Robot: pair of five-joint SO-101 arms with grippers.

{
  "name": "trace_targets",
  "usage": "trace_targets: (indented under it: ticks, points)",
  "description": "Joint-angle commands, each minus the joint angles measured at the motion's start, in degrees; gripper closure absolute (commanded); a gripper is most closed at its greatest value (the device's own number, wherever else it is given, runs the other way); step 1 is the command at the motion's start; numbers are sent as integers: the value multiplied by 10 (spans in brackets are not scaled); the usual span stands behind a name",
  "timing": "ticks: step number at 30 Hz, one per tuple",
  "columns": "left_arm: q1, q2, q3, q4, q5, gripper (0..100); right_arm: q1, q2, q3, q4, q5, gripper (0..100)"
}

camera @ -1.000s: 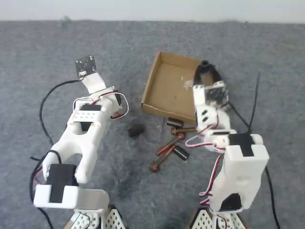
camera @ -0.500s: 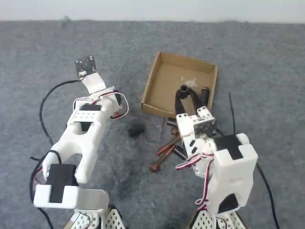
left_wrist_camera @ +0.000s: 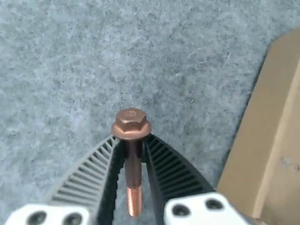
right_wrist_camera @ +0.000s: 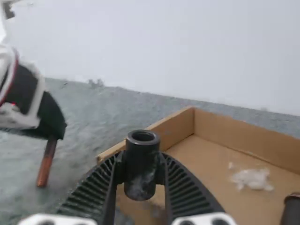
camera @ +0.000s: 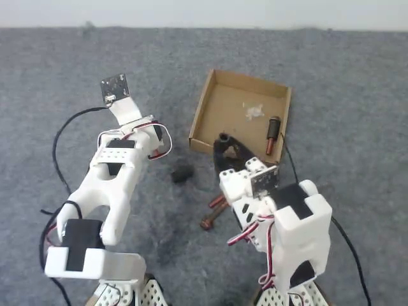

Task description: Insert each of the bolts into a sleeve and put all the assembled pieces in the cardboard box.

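— Now swung back from above the far side of the cardboard box [camera: 199, 121] to just short of its near wall, gripping what with the right claw [camera: 227, 148]?

— Gripping a black sleeve [right_wrist_camera: 140, 168], upright, bore facing up. Clamped snug round the barrel.

— And on the left?

— No shift there. Hanging over the grey desk [camera: 95, 64] beside the box with the left claw [left_wrist_camera: 132, 145], pinching a copper bolt [left_wrist_camera: 131, 129] by the shank, hex head out past the tips.

— Anything boxed already?

— Seeing one assembled piece [camera: 273, 132] inside, by the wall on the right arm's side. Also spotting loose bolts [camera: 212, 217] and, by the look of it, a lone black sleeve [camera: 182, 173] out on the desk.

— Meaning what for the job?

— Probably bringing sleeve toward bolt for mating. With more bolts waiting, judging it well short of finished.
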Motion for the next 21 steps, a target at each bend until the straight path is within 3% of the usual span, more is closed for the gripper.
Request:
trace_targets:
  ticks: [1,21]
  points:
    - [4,-7,-36,-13,4,990,-18,-15,17,-16,-6,992]
    - [4,-11,-38,-13,4,990,-37,-15,102,-59,-4,992]
